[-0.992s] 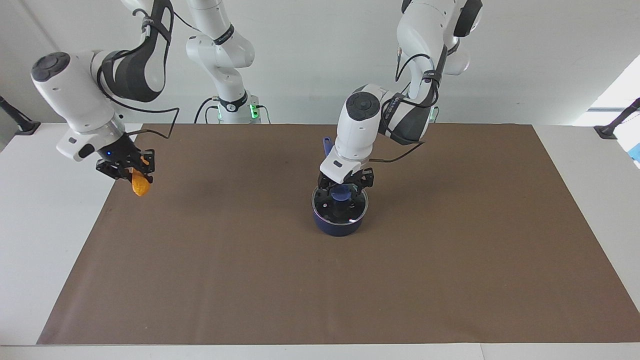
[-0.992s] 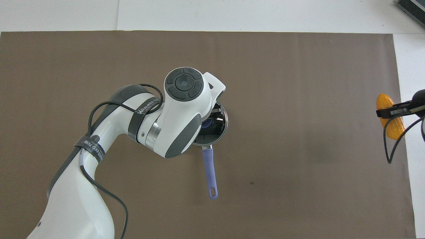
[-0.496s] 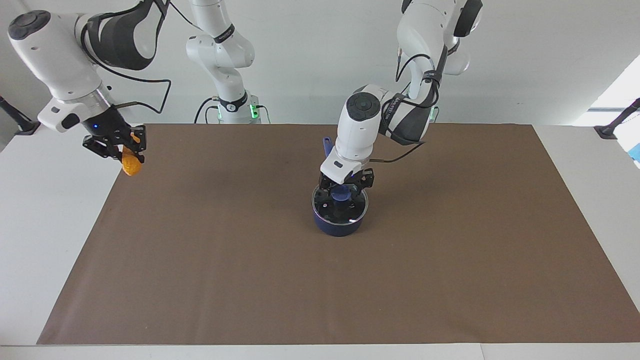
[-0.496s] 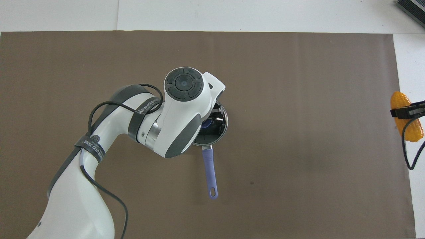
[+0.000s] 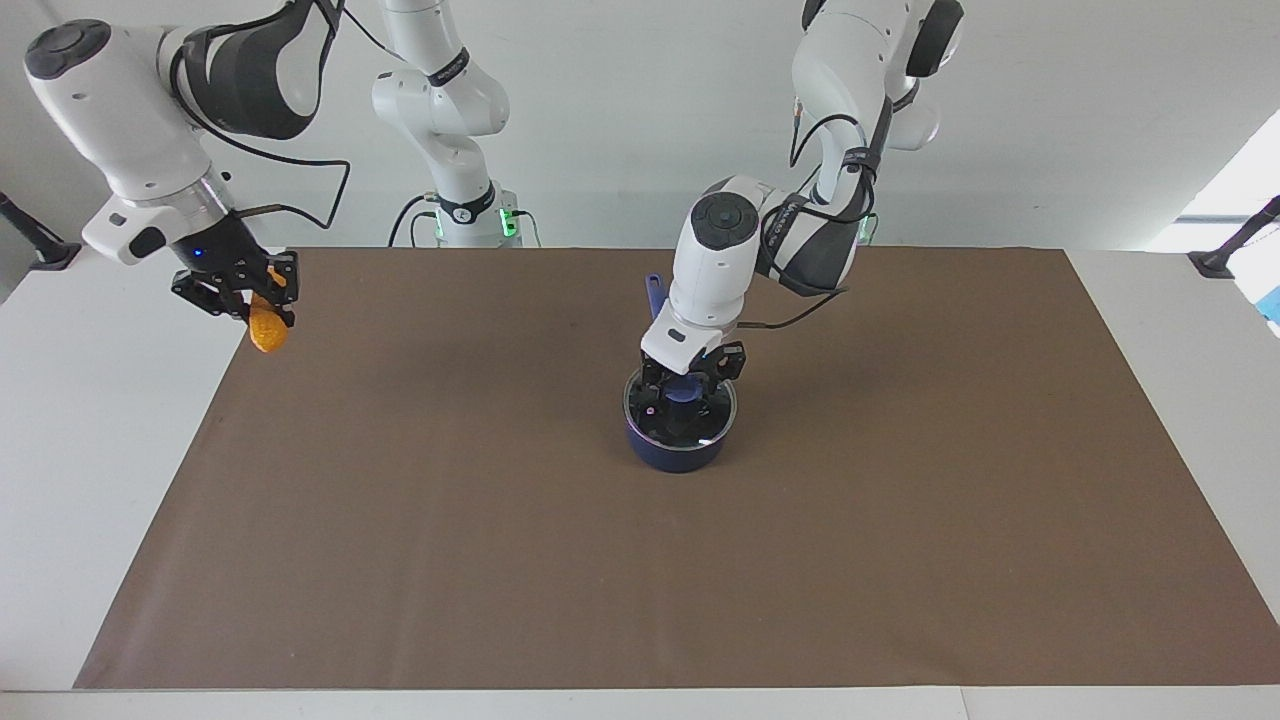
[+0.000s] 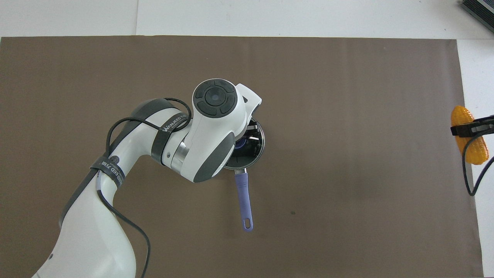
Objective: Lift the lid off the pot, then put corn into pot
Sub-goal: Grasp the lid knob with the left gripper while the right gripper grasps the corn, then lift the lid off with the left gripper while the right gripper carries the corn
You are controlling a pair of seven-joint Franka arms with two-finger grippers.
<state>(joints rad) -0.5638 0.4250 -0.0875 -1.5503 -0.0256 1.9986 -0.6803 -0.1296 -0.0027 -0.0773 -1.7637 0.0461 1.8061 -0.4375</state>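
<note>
The dark-blue pot [image 5: 676,452] stands mid-mat, its long handle [image 6: 244,200] pointing toward the robots. The glass lid [image 5: 703,425] lies on it, its blue knob [image 5: 683,394] in the centre. My left gripper [image 5: 683,384] is down at the knob, straddling it. In the overhead view the left wrist hides most of the lid [image 6: 253,148]. My right gripper [image 5: 246,300] is shut on the orange corn [image 5: 266,332] and holds it in the air over the mat's edge at the right arm's end; both also show in the overhead view, the gripper [image 6: 469,129] across the corn [image 6: 477,151].
A brown mat [image 5: 900,520] covers most of the white table [image 5: 90,450]. My right arm's base [image 5: 462,215] stands at the robots' edge.
My right gripper has risen with the corn and drawn toward the table's end. My left hand has shifted slightly at the knob; the lid still lies on the pot.
</note>
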